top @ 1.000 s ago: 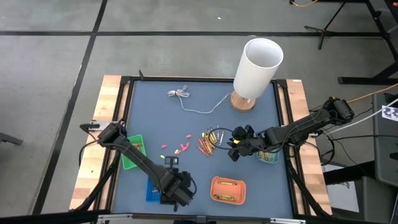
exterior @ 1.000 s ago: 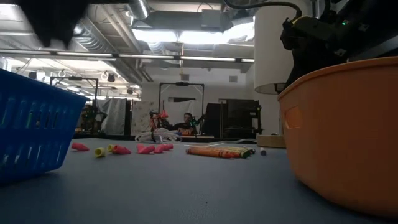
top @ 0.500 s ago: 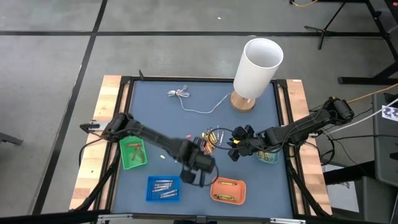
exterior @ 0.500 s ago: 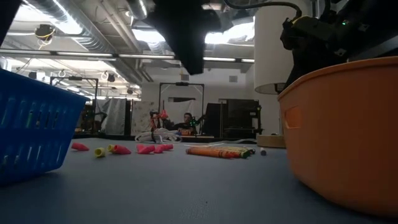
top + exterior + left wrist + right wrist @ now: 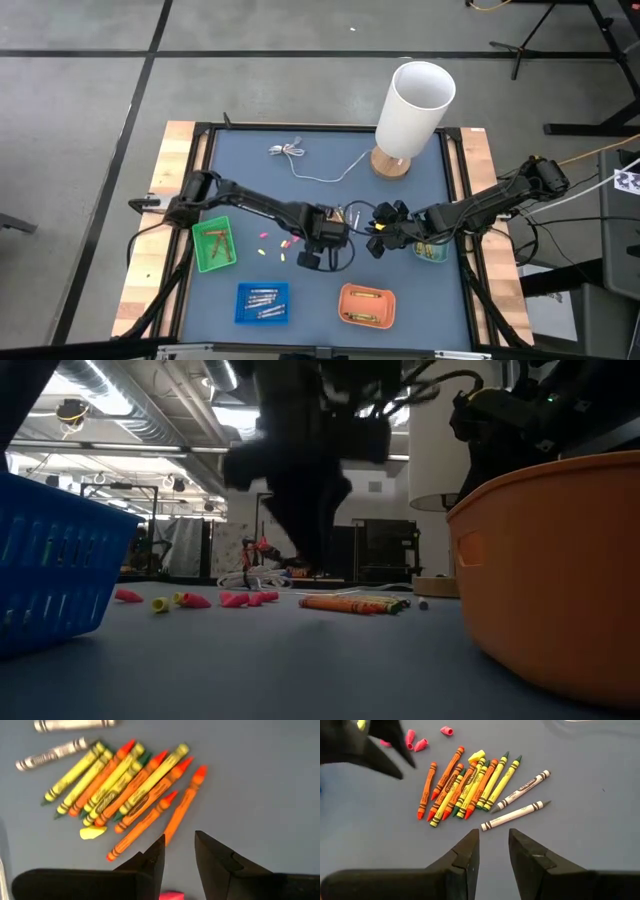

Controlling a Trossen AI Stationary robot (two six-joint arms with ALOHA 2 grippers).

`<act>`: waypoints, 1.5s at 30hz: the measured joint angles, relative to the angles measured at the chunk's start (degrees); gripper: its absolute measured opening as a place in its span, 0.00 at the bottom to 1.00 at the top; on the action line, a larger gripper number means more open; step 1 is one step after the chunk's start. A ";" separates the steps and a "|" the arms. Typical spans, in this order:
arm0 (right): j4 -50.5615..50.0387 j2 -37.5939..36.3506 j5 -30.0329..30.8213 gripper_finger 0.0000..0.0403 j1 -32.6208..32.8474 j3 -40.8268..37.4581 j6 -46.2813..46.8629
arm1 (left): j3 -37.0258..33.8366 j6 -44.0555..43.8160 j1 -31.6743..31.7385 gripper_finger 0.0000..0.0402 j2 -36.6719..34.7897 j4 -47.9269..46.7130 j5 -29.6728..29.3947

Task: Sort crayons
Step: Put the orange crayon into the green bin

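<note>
A loose pile of orange, yellow and green crayons (image 5: pixel 338 224) lies flat on the blue mat, with two white-wrapped ones (image 5: pixel 519 800) beside it. Pink and yellow pencil-cap erasers (image 5: pixel 288 241) lie to the pile's left. My left gripper (image 5: pixel 322 238) hangs over the pile's near-left edge, pointing steeply down and open (image 5: pixel 177 851). One orange crayon (image 5: pixel 182 807) runs toward the gap between its fingers, untouched. My right gripper (image 5: pixel 376 242) waits to the pile's right, open (image 5: pixel 494 844) and holding nothing.
A green tray (image 5: pixel 213 246) stands at the left. A blue tray (image 5: pixel 262 302) and an orange tray (image 5: pixel 366 305) stand near the front edge, and a small tray (image 5: pixel 432 252) lies under the right arm. A white lamp (image 5: pixel 414 104) and its cable (image 5: pixel 312 172) stand at the back.
My left gripper has swung from above the blue tray at the near edge toward the far right. It has come over the crayon pile, sinking a little and rolling about its own axis. Nothing has been picked up, and the crayons lie as before.
</note>
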 joint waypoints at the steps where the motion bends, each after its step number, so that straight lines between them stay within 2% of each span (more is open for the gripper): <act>1: 0.00 0.00 0.00 0.26 0.00 0.00 -0.09 | -0.94 0.10 0.31 0.22 0.00 0.85 -0.01; 9: 0.07 0.00 0.00 0.26 0.00 0.00 -0.15 | -5.77 0.17 2.58 0.22 0.00 5.64 2.13; 14: 0.05 0.00 0.00 0.26 0.00 0.00 -0.17 | -8.20 1.92 3.53 0.22 0.00 9.53 5.87; 22: 0.09 0.00 0.00 0.26 0.00 0.00 -0.19 | -11.38 3.17 3.57 0.21 -0.32 11.61 6.19; 32: 0.09 0.00 0.00 0.26 0.00 0.00 -0.20 | -11.55 2.91 3.44 0.02 -0.26 11.21 6.08; 39: 0.09 0.00 0.00 0.26 0.01 0.00 -0.20 | -10.04 2.84 2.39 0.01 -0.03 9.32 5.25; 45: 0.11 0.00 0.00 0.26 0.04 0.00 -0.20 | -5.58 0.32 0.05 0.01 0.37 0.54 5.64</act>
